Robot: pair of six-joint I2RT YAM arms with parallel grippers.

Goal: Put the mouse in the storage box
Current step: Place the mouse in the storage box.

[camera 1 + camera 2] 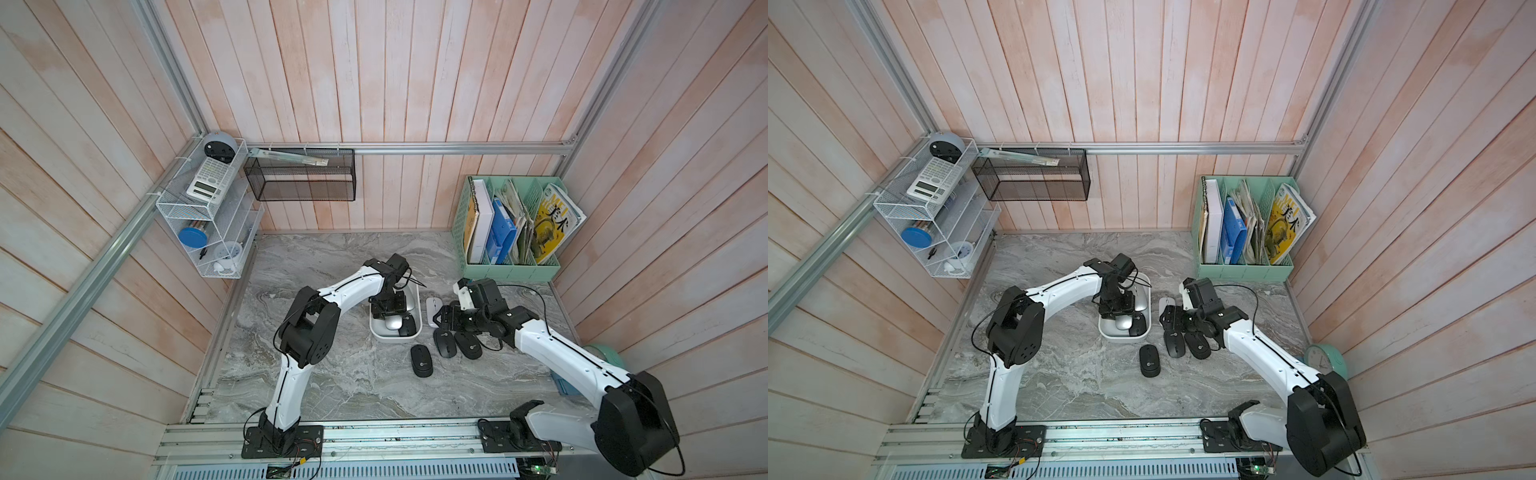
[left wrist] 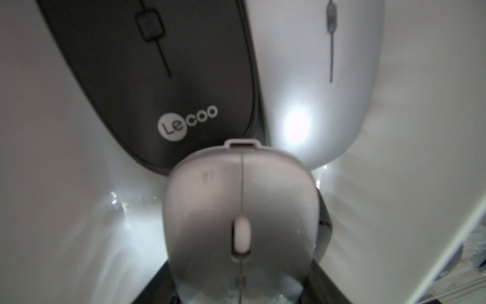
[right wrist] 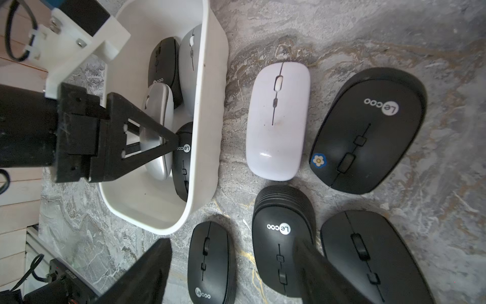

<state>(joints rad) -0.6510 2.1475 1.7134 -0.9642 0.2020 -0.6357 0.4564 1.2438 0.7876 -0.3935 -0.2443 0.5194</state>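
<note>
- The left gripper (image 3: 157, 143) pinches a silver mouse (image 2: 239, 200) across its flanks, one finger on each side, low inside the storage box (image 3: 210, 79).
- The held mouse sits roughly level between the box's walls. Its nose overlaps the near ends of a black Lecoo mouse (image 2: 147, 79) and a pale grey mouse (image 2: 315, 92), which lie side by side. A second black mouse (image 3: 182, 163) lies just beside it against the wall. I cannot tell whether its underside touches the floor.
- The step in hand looks like the release. It is best to lower the mouse until it bears on the floor, then part the jaws only enough to free it. Room is tight on the wall side, so a wide opening could shove the neighbouring mouse.
- The lift out should go straight up, so the fingers neither drag the mouse nor catch the rim.
- The right gripper (image 3: 228, 273) hangs spread, gripping nothing, over the black mice (image 3: 368, 126) on the table (image 3: 368, 39). A white mouse (image 3: 277, 121) lies near the box. The right gripper seems well placed for the next pick, which is best left until the left arm clears the box.
</note>
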